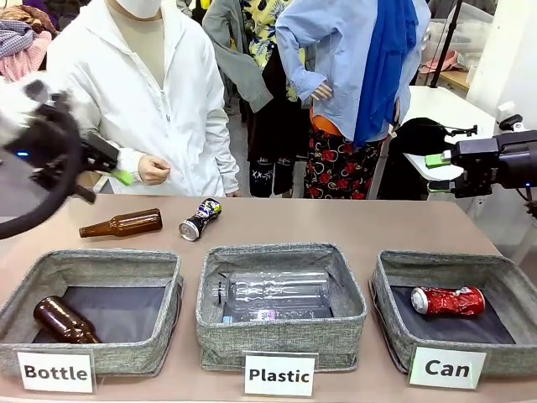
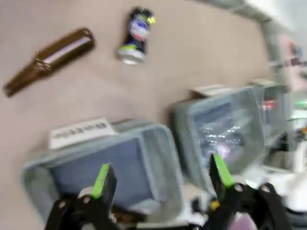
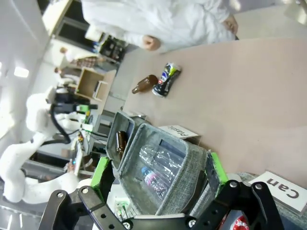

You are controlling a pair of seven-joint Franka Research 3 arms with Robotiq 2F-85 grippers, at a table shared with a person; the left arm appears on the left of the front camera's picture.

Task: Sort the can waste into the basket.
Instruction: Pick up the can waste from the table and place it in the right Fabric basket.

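1. Since the grey woven-fabric basket labelled "Can" (image 1: 445, 260), lower right, holds one can, sorting looks half done
2. Black green-padded left gripper (image 2: 160, 173) and right gripper (image 3: 158, 170) hang wide open, empty
3. Crushed shiny red can (image 1: 447, 300) lies inside that basket
4. Crushed black printed can (image 1: 200, 219) lies upper left of centre on the tan table (image 1: 336, 222); next, grip it, carry across

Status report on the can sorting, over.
Left gripper and right gripper open, empty. Red can in Can basket; black can on table. Brown bottle beside it, apart.

Faced across the table (image 1: 336, 222) from the front; looked down from both raised wrists, sharing the black can (image 2: 135, 36).
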